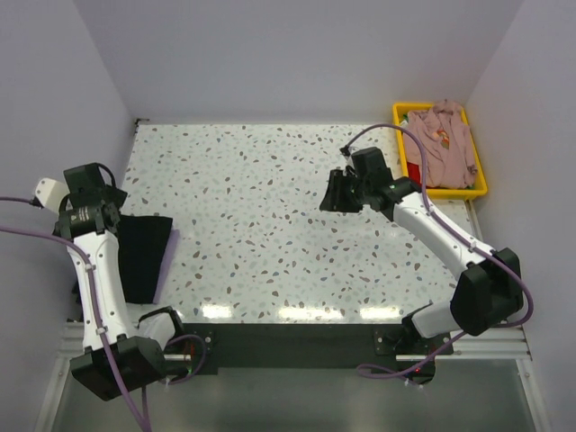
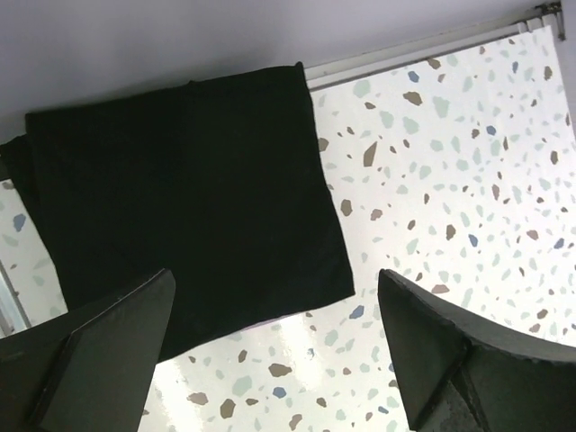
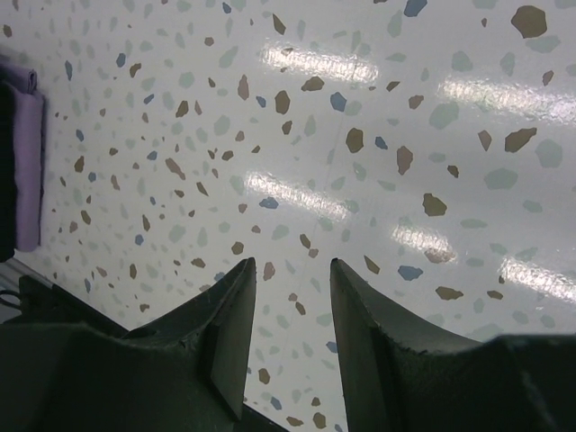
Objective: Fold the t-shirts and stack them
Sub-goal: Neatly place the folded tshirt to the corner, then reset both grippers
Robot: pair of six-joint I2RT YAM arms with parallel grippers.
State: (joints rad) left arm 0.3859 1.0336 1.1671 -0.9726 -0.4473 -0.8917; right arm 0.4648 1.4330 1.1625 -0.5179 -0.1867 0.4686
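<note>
A folded black t-shirt (image 1: 144, 256) (image 2: 180, 198) lies at the table's left edge. A thin lavender t-shirt edge (image 1: 170, 245) (image 3: 27, 171) shows from under it. My left gripper (image 1: 106, 216) (image 2: 274, 279) hovers over the black shirt's far edge, open wide, with nothing between the fingers. A dusty-pink t-shirt (image 1: 445, 144) lies crumpled in the yellow bin (image 1: 481, 184) at the back right. Over bare table right of centre, my right gripper (image 1: 337, 193) (image 3: 292, 262) is open and holds nothing.
The speckled white table (image 1: 261, 207) is walled on the left, back and right. A metal rail (image 2: 405, 49) runs along the table's left edge just beyond the black shirt. Both arm bases stand at the near edge.
</note>
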